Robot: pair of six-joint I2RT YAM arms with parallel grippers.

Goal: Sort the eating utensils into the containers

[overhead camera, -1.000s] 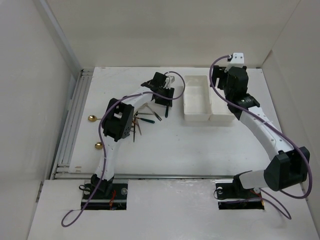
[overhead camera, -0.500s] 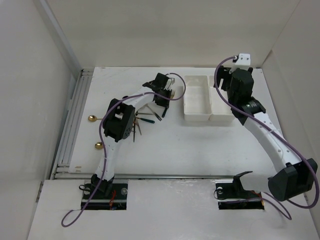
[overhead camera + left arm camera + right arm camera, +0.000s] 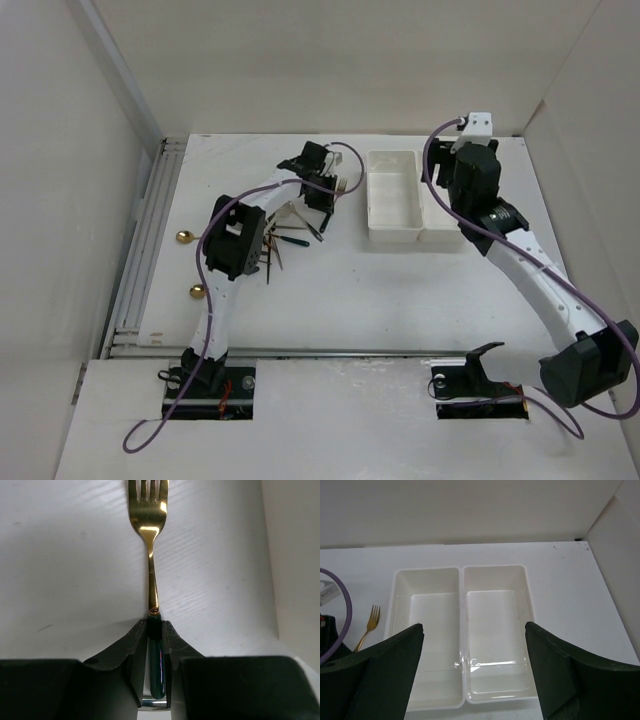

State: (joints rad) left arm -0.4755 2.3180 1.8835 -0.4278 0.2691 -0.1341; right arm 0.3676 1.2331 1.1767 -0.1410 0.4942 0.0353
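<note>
My left gripper [image 3: 155, 625] is shut on the dark green handle of a gold fork [image 3: 150, 530], whose tines point away over the white table. In the top view this gripper [image 3: 324, 187] is just left of the containers. These are two adjoining white bins, both empty: the left bin [image 3: 425, 630] and the right bin [image 3: 497, 630]. The left bin [image 3: 393, 195] shows in the top view; my right arm covers most of the right one. My right gripper [image 3: 474, 626] is open and empty above the bins. The held fork [image 3: 370, 622] shows left of the bins.
Several dark-handled utensils [image 3: 290, 235] lie in a loose pile left of the bins, under my left arm. Two gold spoons [image 3: 185, 237] [image 3: 198, 291] lie apart at the far left. A bin wall [image 3: 295, 555] stands right of the fork. White walls enclose the table.
The dark-handled utensil that hung toward the near side under my left gripper still shows there; it is the fork the gripper holds. My right wrist has shifted slightly over the bins.
</note>
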